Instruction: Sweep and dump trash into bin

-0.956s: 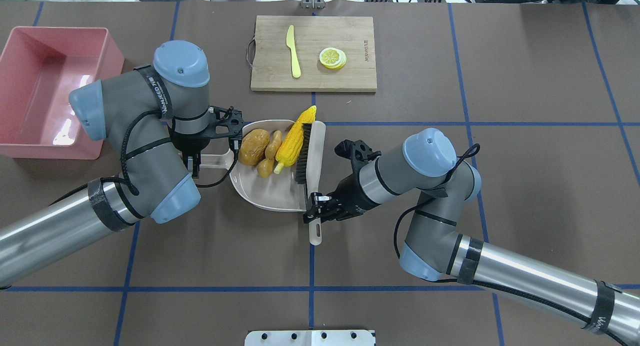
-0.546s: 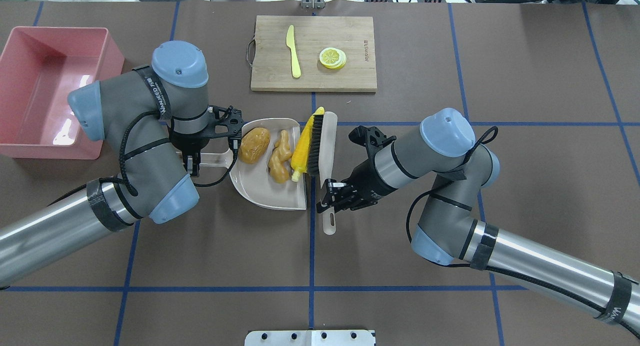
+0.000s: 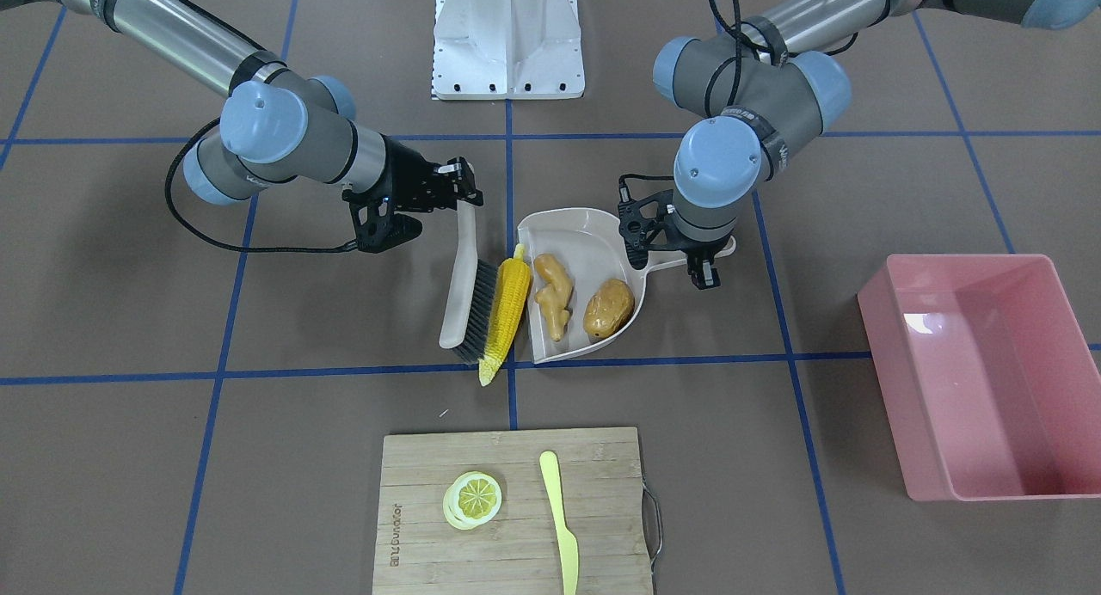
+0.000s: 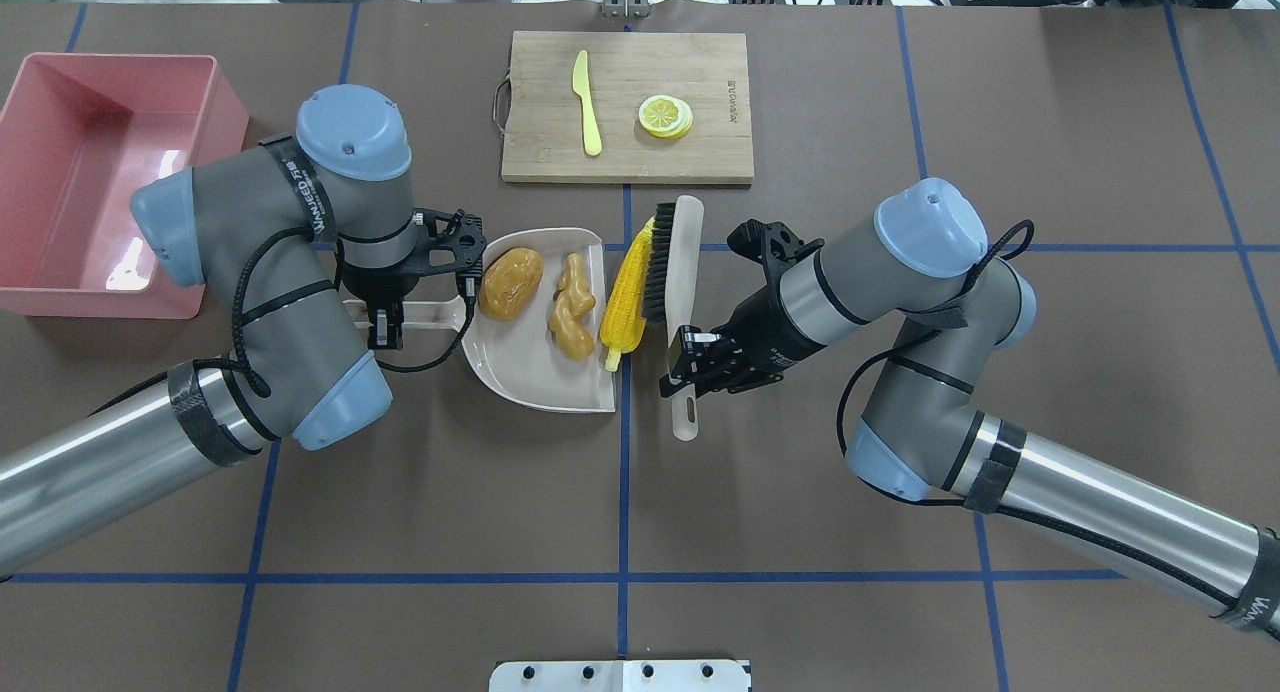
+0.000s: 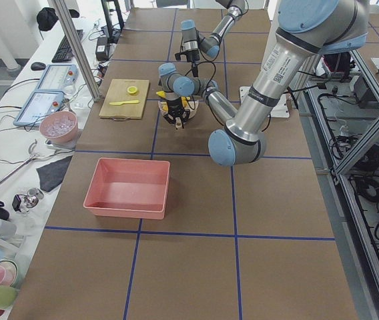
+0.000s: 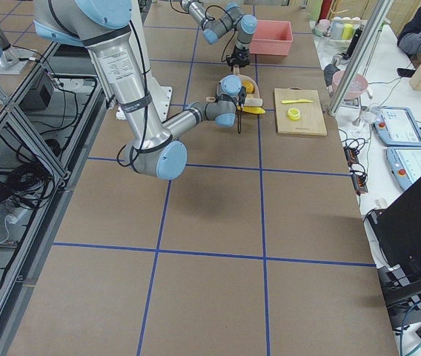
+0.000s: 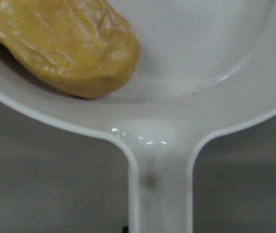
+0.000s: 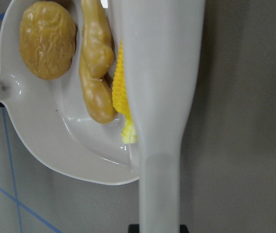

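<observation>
A beige dustpan [image 4: 530,377] lies mid-table. The brown potato [image 4: 510,283] and the tan ginger root [image 4: 572,310] lie in it. The yellow corn cob [image 4: 627,297] lies along the pan's open edge, mostly outside it, against the bristles of a beige brush [image 4: 683,262]. My left gripper [image 4: 385,317] is shut on the dustpan handle [image 7: 160,194]. My right gripper [image 4: 690,370] is shut on the brush handle [image 8: 160,145]. The pink bin [image 4: 90,182] stands empty at the far left, apart from the pan.
A wooden cutting board [image 4: 700,157] with a yellow knife [image 4: 587,102] and a lemon slice [image 4: 665,115] lies just beyond the pan and brush. Blue tape lines cross the brown table.
My right gripper has drawn the brush to the right, away from the pan. The corn has rolled from inside the pan to its open edge. The ginger has shifted right. The pan has turned slightly.
</observation>
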Available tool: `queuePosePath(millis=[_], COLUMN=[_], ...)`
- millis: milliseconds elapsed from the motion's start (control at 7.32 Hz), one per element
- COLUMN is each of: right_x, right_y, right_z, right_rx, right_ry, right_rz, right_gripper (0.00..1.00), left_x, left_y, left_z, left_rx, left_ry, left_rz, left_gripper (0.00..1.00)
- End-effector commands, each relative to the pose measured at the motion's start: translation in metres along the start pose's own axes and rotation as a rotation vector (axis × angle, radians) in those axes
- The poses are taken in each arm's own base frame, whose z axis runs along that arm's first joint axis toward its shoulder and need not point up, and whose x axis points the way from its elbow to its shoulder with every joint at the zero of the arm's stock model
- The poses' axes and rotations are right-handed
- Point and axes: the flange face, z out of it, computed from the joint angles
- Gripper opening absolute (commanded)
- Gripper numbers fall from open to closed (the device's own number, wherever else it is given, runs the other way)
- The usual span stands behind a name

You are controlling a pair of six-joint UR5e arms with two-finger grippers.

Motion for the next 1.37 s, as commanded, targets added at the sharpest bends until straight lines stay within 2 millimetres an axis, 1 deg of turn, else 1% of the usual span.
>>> queuePosePath(millis=[0,410,683,819,1093,1229], right_x=[0.014,0.013,0.020,0.022,0.025,0.026], right_y=[-0.001,-0.001,-0.006,-0.007,-0.019,-0.021], right_z=[-0.003,0.003,0.007,0.005,-0.015,-0.017], right_rx=[0.000,0.003,0.004,0.001,0.000,-0.002], right_ry=[0.014,0.012,0.025,0.026,0.022,0.023], right_rz=[0.005,0.001,0.027,0.045,0.157,0.182], right_gripper=[0.00,0.00,0.00,0.00,0.00,0.00], left_x=[0.001,0.001,0.001,0.001,0.001,0.001], left_y=[0.000,0.000,0.000,-0.001,0.000,-0.001], left_z=[0.002,0.002,0.001,0.002,0.002,0.002], left_rx=[0.001,-0.002,-0.004,-0.006,-0.007,-0.006], left_ry=[-0.002,-0.001,0.000,0.001,0.002,0.001], left_rz=[-0.002,-0.002,-0.004,-0.004,-0.005,-0.004], left_gripper=[0.00,0.00,0.00,0.00,0.00,0.00])
